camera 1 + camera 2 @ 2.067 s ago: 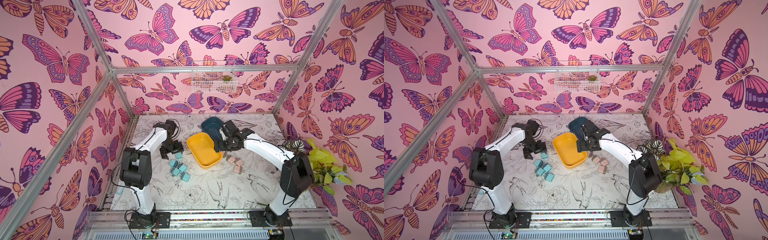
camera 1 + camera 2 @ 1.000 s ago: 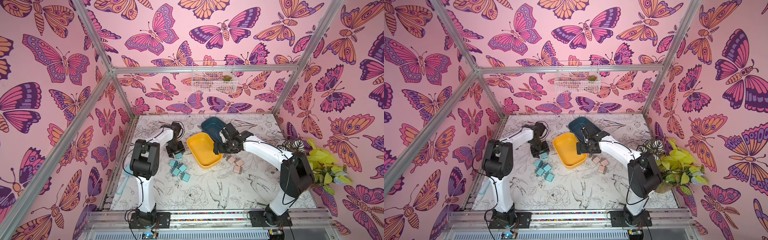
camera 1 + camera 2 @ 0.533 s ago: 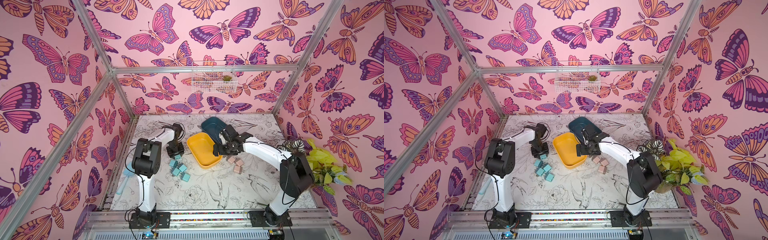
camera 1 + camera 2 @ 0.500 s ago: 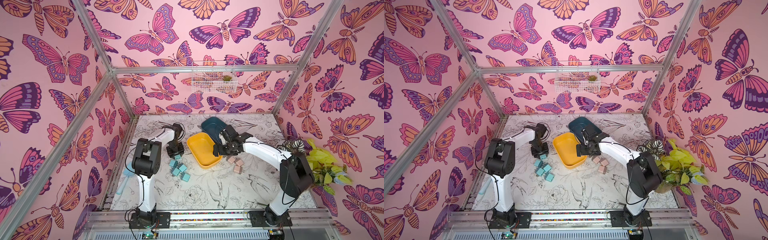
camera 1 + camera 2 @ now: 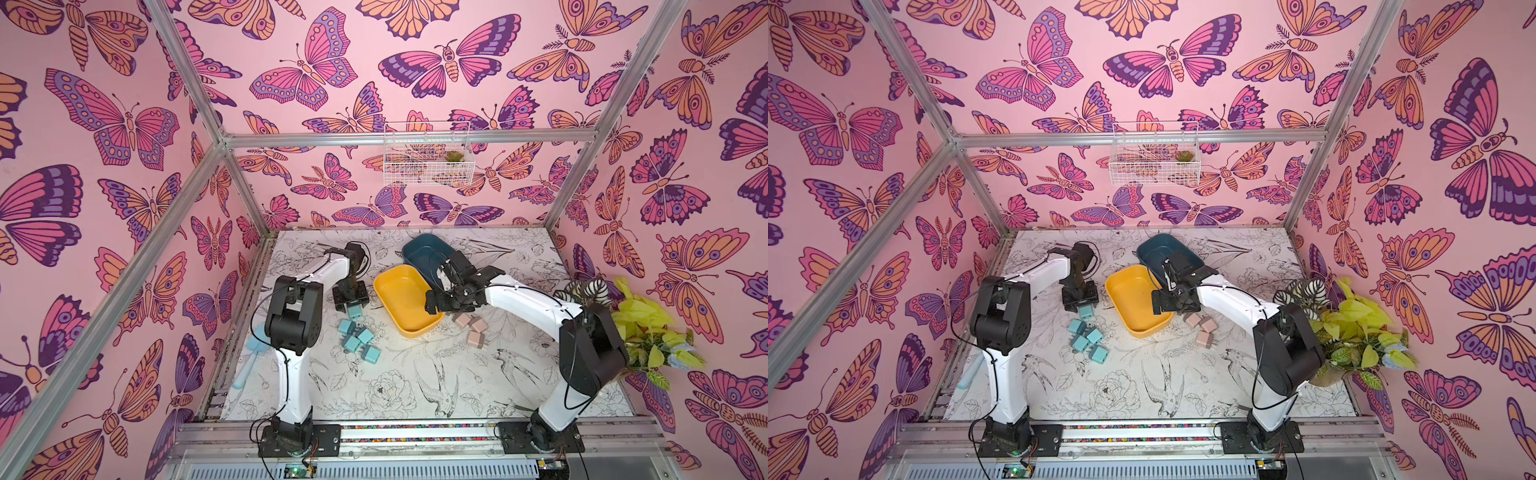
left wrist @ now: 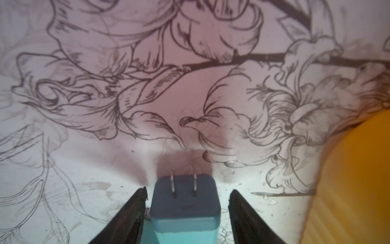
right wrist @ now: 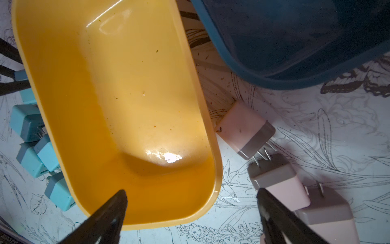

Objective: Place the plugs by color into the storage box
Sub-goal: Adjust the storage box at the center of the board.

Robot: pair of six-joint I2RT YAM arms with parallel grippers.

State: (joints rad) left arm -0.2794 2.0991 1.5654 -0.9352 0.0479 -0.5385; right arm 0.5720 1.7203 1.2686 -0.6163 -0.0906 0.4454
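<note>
My left gripper [image 6: 187, 190] points down at the table just left of the yellow tray [image 5: 403, 299]. A teal plug [image 6: 185, 202] stands prongs up between its fingers; the jaws are open, with a gap on both sides. The same plug [image 5: 354, 311] shows in both top views, and several more teal plugs [image 5: 357, 338] lie nearer the front. My right gripper [image 7: 192, 192] is wide open and empty above the yellow tray's [image 7: 126, 95] near right corner. Three pink plugs [image 7: 244, 131] lie on the table beside that corner. The dark blue tray [image 5: 424, 253] sits behind.
A potted plant [image 5: 648, 324] crowds the table's right edge. A pale blue brush-like tool [image 5: 249, 357] lies along the left rail. A white wire basket [image 5: 428, 162] hangs on the back wall. The two trays touch at one corner.
My left arm's elbow has risen and swung inward while its gripper came down to the teal plug beside the yellow tray. My right gripper has drifted slightly toward the front.
</note>
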